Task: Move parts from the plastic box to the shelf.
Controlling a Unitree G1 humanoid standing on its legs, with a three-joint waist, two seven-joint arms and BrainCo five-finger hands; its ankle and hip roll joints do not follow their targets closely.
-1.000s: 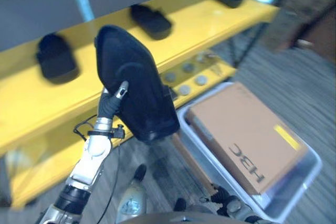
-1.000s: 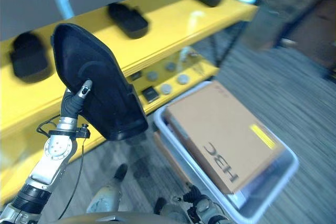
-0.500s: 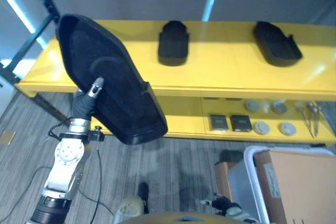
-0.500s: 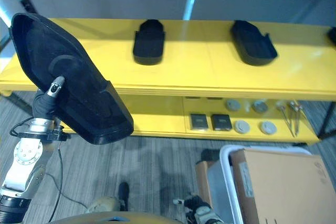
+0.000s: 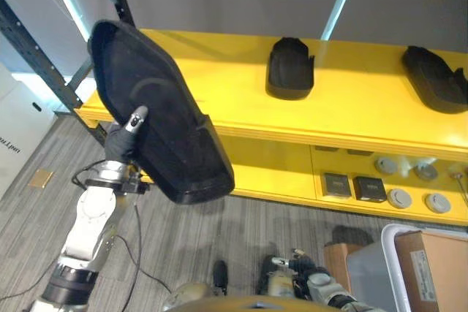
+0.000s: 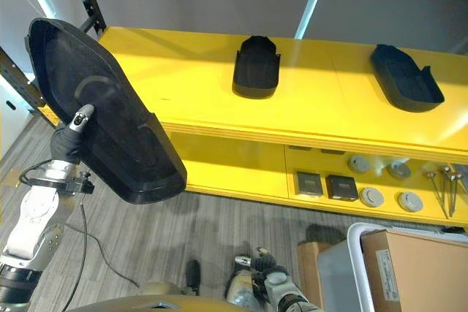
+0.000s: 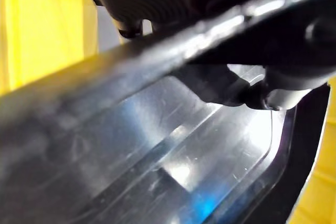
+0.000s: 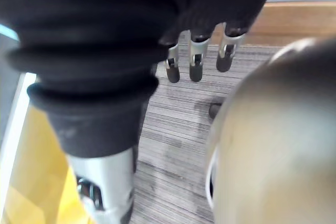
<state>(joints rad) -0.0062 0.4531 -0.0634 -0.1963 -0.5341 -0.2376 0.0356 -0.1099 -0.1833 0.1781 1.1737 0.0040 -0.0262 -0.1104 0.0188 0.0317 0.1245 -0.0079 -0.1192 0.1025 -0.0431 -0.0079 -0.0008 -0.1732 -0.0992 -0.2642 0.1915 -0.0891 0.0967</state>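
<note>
I hold a large black plastic part (image 5: 157, 115), a long shell-shaped moulding, up in my left hand (image 5: 129, 128), with a finger curled over its inner face and the rest of that hand hidden behind it; my left wrist view shows its glossy dark surface pressed right against the hand. The part stands tilted in front of the near end of the yellow shelf (image 5: 219, 78), its upper tip level with the shelf's top board and its lower end hanging below the top board's front edge, over the grey carpet floor (image 5: 44, 231). On the shelf's top board lie two smaller black parts, one (image 5: 290, 69) near the middle and another (image 5: 436, 80) further along. The shelf's lower board carries two small dark square boxes (image 5: 353, 186) and a few grey round discs (image 5: 414, 196). Below the shelf's far end stands the grey plastic box (image 5: 376, 272) on the floor, with a brown cardboard carton (image 5: 433, 268) inside it. My right hand (image 8: 197, 59) hangs low over the carpet, fingers relaxed and nearly straight, holding nothing
</note>
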